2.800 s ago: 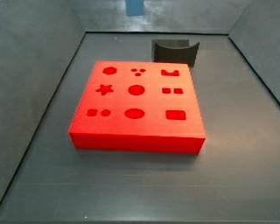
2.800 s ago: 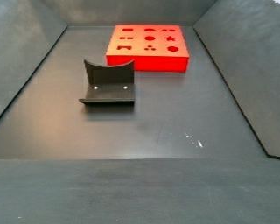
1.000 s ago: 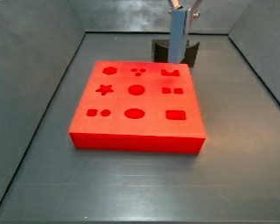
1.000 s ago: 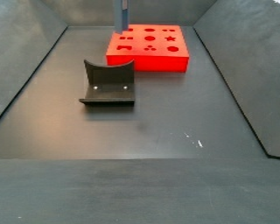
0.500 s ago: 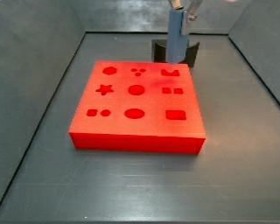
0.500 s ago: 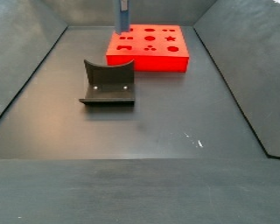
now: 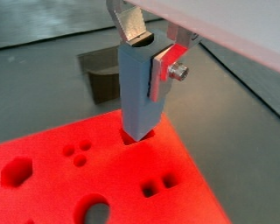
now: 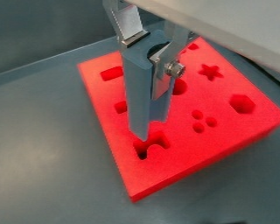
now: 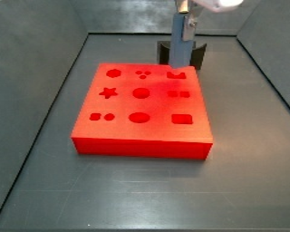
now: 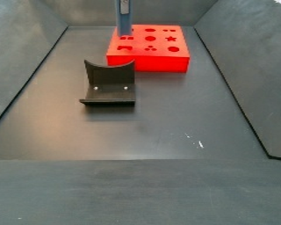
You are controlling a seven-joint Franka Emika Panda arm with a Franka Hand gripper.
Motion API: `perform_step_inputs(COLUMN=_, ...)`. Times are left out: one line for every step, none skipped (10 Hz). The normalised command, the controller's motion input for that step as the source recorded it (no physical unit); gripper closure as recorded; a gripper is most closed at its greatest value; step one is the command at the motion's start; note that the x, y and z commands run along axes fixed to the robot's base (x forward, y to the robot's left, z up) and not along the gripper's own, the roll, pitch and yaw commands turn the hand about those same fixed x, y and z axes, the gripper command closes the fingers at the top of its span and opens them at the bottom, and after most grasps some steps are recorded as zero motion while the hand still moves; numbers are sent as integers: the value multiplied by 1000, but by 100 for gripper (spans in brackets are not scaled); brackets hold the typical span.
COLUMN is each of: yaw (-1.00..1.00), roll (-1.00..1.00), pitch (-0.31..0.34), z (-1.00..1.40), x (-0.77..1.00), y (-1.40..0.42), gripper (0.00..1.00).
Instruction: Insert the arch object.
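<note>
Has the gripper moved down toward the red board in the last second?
Yes. In a side view, the gripper with its blue-grey piece now sits lower, its tip at the red board's arch hole.

gripper (image 7: 140,131) above the red board's far edge | fingers (image 7: 132,24): flat silver plates | 1 screw (image 7: 178,73) | white housing

The gripper (image 8: 146,131) covered the arch object partly, and the red board (image 7: 189,188) ran off-frame.
</note>
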Motion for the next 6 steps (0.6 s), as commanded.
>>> perform_step_inputs(yaw=-914, roll=120, pitch=0, z=-94, x=0, y=0, gripper=100)
perform_step_inputs(yaw=-917, roll=129, pitch=0, z=-89, x=0, y=3, gripper=100)
perform_step_inputs(yaw=-917, roll=127, pitch=0, z=-89, x=0, y=0, gripper=100)
perform_step_inputs(yaw=-700, roll=120, pitch=0, z=-126, x=117, y=0, gripper=100)
perform_step_inputs(yaw=-520, roll=93, pitch=0, z=-211, x=111, y=0, gripper=100)
perform_step_inputs(yaw=-426, roll=106, pitch=0, z=-254, x=94, y=0, gripper=100)
